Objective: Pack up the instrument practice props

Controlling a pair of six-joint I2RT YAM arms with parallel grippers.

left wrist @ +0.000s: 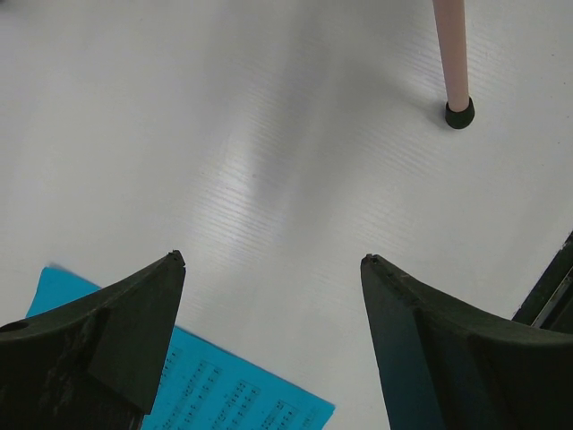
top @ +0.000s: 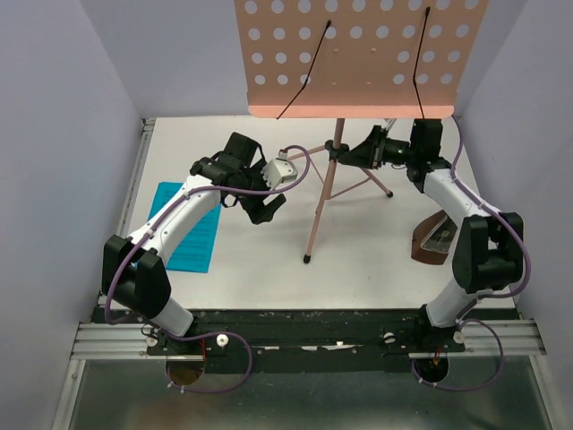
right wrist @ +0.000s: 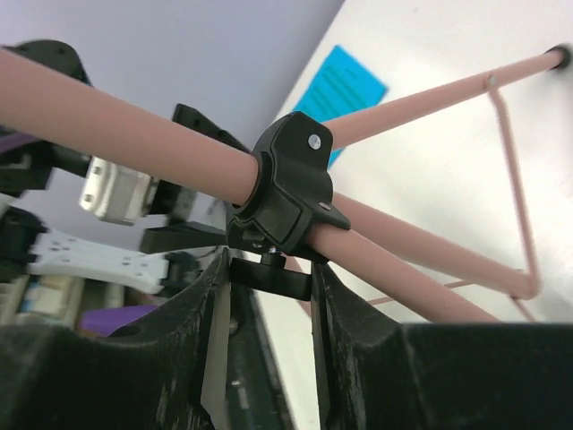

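**Mid-table, one arm is gripping, one is idling**

Near the middle, the left gripper (left wrist: 273, 260) is hovering, fingers spread, beside the blue sheet (top: 195, 246). By the right edge the brown block (top: 434, 242) is lying. Farther back, the right gripper (right wrist: 271, 269) is pinching the upright music stand (top: 327, 193) at its black leg clamp (right wrist: 286, 179).

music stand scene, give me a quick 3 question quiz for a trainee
1. True or false: the left gripper is open and holds nothing.
2. The right gripper is shut on: A a pencil; B the knob below the black clamp on the music stand; C a drumstick.
3. Fill in: the brown block sits beside the ___ arm.
Key: 1 true; 2 B; 3 right.
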